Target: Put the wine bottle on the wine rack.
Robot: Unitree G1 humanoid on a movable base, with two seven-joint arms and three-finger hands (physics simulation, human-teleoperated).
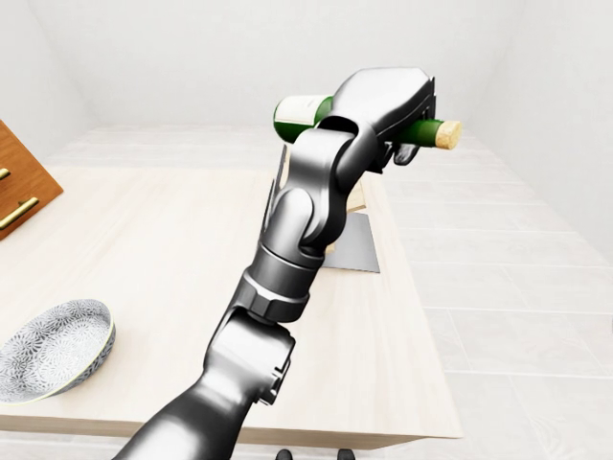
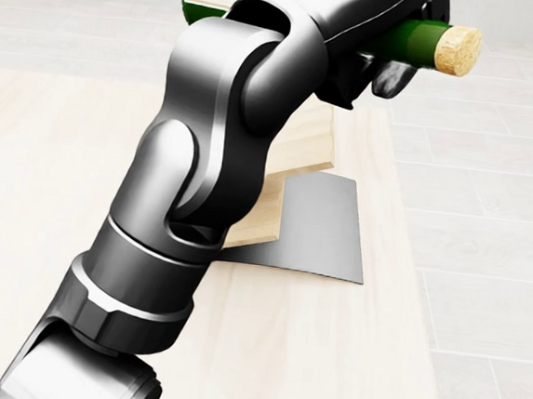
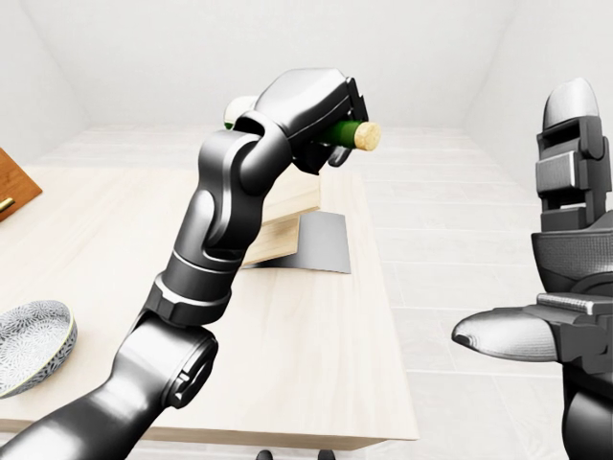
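The green wine bottle [image 1: 299, 117] lies nearly level in the air, its cork [image 2: 455, 48] pointing to the right. My left hand [image 2: 388, 72] is shut round its neck and shoulder, and the arm hides most of the body. Below and behind the hand stands the wine rack [image 2: 307, 136], a slanted pale wood board on a grey metal foot [image 2: 325, 228]. The bottle hangs just above the rack's top edge; I cannot tell whether it touches. My right hand [image 3: 548, 244] is raised at the right of the right-eye view, fingers spread and empty.
A patterned grey bowl [image 1: 53, 347] sits near the table's lower left edge. A brown wooden cabinet [image 1: 19, 192] with handles stands at far left. The pale wood table [image 1: 402, 364] ends just right of the rack, with tiled floor beyond.
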